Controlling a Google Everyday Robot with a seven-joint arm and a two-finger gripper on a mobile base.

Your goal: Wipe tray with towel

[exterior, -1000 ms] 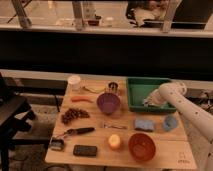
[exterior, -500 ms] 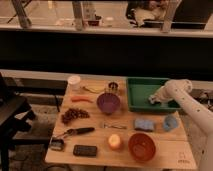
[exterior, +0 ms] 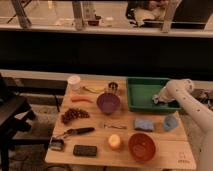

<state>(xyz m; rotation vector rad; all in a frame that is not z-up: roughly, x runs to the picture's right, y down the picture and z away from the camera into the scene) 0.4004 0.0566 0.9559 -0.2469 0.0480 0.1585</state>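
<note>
Tool (exterior: 163, 95) low over tray (exterior: 141, 94) right end; towel (exterior: 157, 99) bunched at tool tip; grip state cannot tell.

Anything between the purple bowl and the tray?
Only bare tabletop, seen in the camera view. The gripper is over the tray's right side, at the towel.

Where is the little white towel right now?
In the camera view, the small white soft towel lies inside the large green plastic tray, at its right end, right at the robot's pincer; the round purple bowl sits left of the tray.
</note>
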